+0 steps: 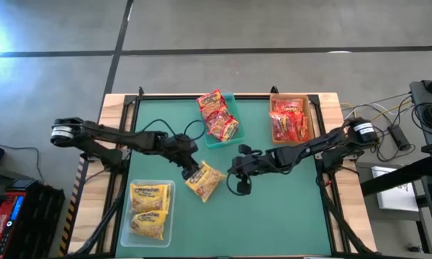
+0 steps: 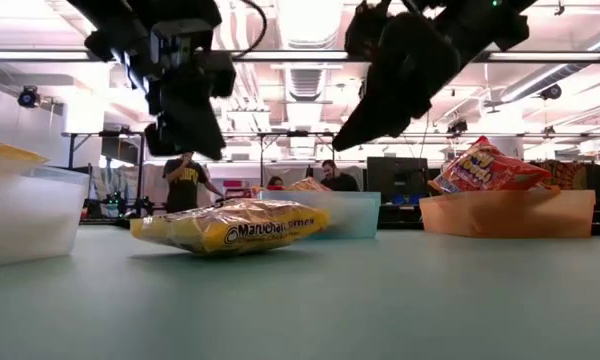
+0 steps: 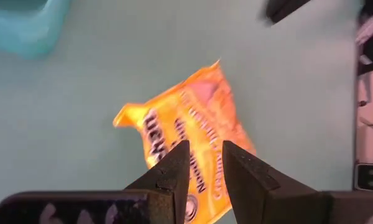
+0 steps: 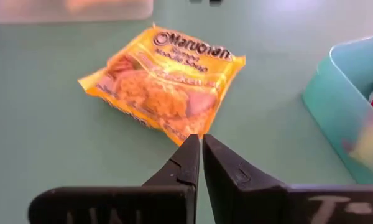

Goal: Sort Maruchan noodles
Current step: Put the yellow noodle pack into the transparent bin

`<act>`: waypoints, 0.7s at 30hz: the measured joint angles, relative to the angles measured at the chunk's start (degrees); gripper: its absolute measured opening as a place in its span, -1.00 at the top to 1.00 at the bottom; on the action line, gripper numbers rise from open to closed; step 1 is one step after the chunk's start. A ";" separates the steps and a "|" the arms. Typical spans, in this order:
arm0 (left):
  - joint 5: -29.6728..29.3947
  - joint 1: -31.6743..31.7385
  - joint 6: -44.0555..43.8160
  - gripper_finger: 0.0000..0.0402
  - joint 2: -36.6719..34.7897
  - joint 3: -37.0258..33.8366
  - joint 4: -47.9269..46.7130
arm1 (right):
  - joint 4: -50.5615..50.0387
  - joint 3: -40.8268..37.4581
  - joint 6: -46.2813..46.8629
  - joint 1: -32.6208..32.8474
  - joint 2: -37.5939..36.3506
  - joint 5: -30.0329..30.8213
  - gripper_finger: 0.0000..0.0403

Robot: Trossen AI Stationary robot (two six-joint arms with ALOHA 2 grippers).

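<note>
Lying flat near the middle of the green worktop [image 1: 273, 208], a yellow Maruchan noodle packet [image 1: 204, 180] is seen between the two dark arms. The left gripper [image 1: 192, 173] is poised just above the packet's edge nearest the left arm, its fingers [image 3: 174, 171] parted by a narrow gap; in the left wrist view nothing is shown pinched between them, and whether the packet is touched cannot be told. In the low view the packet rests on the table surface with the gripper raised over it. The right gripper [image 1: 242, 167] is held just beside the packet on the opposite side, its fingers [image 4: 189, 163] pressed together and empty. Two more yellow packets [image 1: 148, 208] are stacked in the clear bin [image 1: 167, 236] at the worktop's near left corner. Red packets [image 1: 217, 115] are heaped in the teal bin [image 1: 210, 141] at the far edge, and further red packets [image 1: 288, 119] fill the tan bin [image 1: 272, 122] toward the far right corner. People are glimpsed in the room beyond the table.
</note>
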 joint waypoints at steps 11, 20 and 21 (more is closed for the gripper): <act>-0.07 -0.57 -1.10 0.47 4.81 -0.78 -1.71 | 1.36 0.00 -0.13 0.04 -1.63 -0.08 0.94; -5.08 -1.29 -0.35 0.14 5.89 -0.87 -7.62 | 1.33 0.00 -0.16 0.04 -1.65 -0.09 0.94; -5.06 -1.35 0.09 0.10 5.89 -0.87 -6.89 | 1.33 0.00 -0.14 0.04 -1.65 -0.09 0.94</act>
